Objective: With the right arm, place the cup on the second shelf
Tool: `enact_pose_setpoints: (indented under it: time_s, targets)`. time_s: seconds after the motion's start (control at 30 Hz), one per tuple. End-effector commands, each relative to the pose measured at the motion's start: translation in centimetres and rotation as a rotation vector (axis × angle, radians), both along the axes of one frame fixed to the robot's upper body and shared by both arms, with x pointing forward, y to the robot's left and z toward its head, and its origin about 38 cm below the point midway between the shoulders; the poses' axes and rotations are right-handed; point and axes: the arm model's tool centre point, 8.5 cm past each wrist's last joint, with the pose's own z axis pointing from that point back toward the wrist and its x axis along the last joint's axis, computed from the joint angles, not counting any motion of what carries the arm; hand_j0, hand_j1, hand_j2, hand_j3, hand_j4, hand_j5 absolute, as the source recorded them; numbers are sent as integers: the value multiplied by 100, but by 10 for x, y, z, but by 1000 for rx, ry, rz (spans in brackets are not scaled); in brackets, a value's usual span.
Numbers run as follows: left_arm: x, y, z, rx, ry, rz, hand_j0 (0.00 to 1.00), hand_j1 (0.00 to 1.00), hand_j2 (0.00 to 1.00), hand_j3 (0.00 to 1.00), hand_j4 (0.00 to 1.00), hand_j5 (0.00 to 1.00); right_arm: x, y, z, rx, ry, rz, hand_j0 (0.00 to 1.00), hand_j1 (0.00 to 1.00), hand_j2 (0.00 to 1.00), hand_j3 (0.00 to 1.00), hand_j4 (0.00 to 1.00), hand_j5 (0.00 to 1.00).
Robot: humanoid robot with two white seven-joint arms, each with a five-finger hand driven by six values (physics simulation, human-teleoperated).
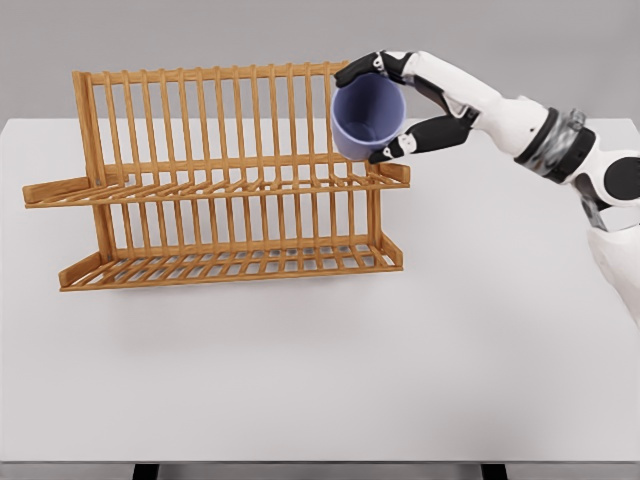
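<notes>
A head-camera view looks down on a white table against a plain grey background. On the table's left and middle stands a wooden dish rack made of thin slats, with a tall slatted back, an upper shelf and a lower shelf near the tabletop. A white robot arm with black joints reaches in from the right edge of the picture toward the rack's upper right end. Its right hand grips a pale blue-purple cup: dark-tipped fingers curl over the top side of the cup and the thumb presses against its lower side, so the hand is clamped around the cup's body. The cup is tilted onto its side, its open mouth turned toward the camera so the inside shows. It sits at the right end of the rack, in front of the back slats and just above the upper shelf; whether its lower edge touches that shelf cannot be told. The left arm does not appear.
</notes>
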Motion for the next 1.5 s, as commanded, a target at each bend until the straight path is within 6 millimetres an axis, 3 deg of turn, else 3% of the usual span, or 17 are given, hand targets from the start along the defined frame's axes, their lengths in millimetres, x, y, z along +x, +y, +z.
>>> enact_pose_setpoints:
  time_s: [0.0,0.4,0.77,0.93,0.97,1.0,1.47]
  targets:
    - [0,0,0,-1,0,0,100,100,100,100,100,100,-3,4,2,2,-5,14,68,68,68,68,68,68]
    - [0,0,0,-1,0,0,100,100,100,100,100,100,-7,14,-12,-17,19,43,68,68,68,68,68,68]
    - [0,0,0,0,0,0,100,100,100,100,100,100,-10,16,-11,-32,6,45,70,70,70,70,70,70]
    - [0,0,0,0,0,0,100,100,100,100,100,100,-11,15,-9,-30,0,45,86,86,86,86,86,86]
    - [0,0,0,-1,0,0,100,100,100,100,100,100,-11,14,-9,-30,0,43,95,95,95,95,95,95]
    - [0,0,0,-1,0,0,100,100,100,100,100,100,-11,14,-9,-32,-1,42,99,99,99,99,99,99]
    - [0,0,0,0,0,0,100,100,100,100,100,100,-13,14,-4,-29,-15,48,99,99,99,99,99,99]
